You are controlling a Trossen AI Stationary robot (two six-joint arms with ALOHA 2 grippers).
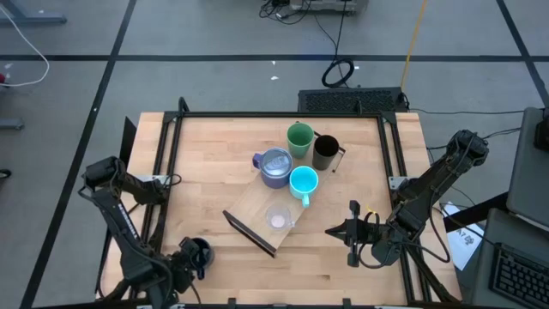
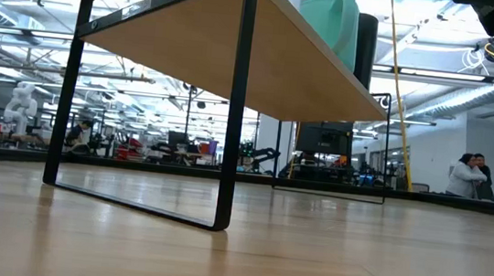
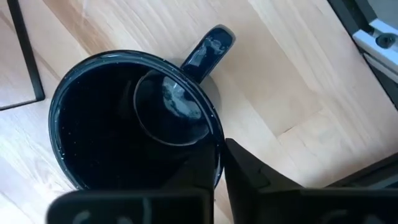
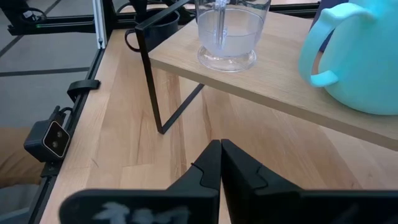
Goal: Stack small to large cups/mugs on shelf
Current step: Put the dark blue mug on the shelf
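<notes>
Left pincer (image 3: 214,168) clamps squat black mug's (image 3: 134,118) rim, shown wrist-side and from above.

Your light-wood shelf (image 1: 254,209) with black end brackets stands on the larger wooden tabletop (image 1: 214,163). You have five vessels on it: tiny clear cup (image 1: 278,219), cyan handled mug (image 1: 304,183), purplish-grey shiny mug (image 1: 274,166), green cup (image 1: 299,139), tall black mug (image 1: 325,152). The squat black handled mug (image 3: 134,121) sits on the tabletop.

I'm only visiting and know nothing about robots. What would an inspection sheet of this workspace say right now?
Surface: wooden tabletop, inside a black frame.
Job's things: shelf carries green cup, tall black mug, purplish mug, cyan mug and clear cup; squat black mug stands on the tabletop, off the shelf.
Clutter: nothing seen.
Hands: left hand pinches the squat black mug's rim; right hand shut, empty, near the shelf.
Cables: black coil and yellow line on the floor beyond the table.
Surroundings: people far behind.
</notes>
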